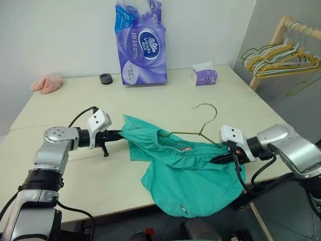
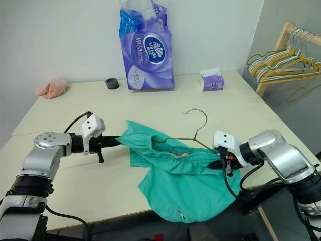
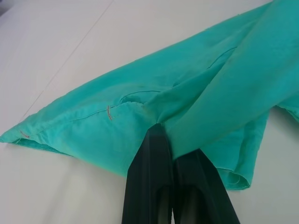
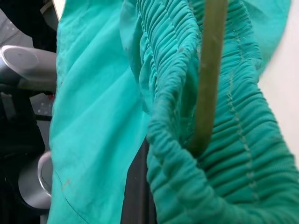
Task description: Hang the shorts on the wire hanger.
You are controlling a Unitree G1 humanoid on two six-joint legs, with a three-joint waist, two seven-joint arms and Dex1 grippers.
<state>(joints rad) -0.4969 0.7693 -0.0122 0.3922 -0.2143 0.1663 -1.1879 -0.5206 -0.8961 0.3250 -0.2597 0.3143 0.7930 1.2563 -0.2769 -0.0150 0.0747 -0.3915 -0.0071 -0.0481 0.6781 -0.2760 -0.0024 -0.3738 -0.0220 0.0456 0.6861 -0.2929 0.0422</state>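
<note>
While the shorts (image 1: pixel 188 175) hang between the two arms over the near edge of the tabletop (image 1: pixel 75 130) in the left eye view, the left end effector (image 1: pixel 119 134) is clamped on their left corner and the right end effector (image 1: pixel 216 159) is closed on the gathered waistband, with the wire hanger (image 1: pixel 200 131) threaded into the waist and its hook rising above. Seen from the left wrist, both black fingers (image 3: pixel 152 182) pinch a teal fold together. Seen from the right wrist, the hanger's wire runs down into the bunched elastic.
</note>
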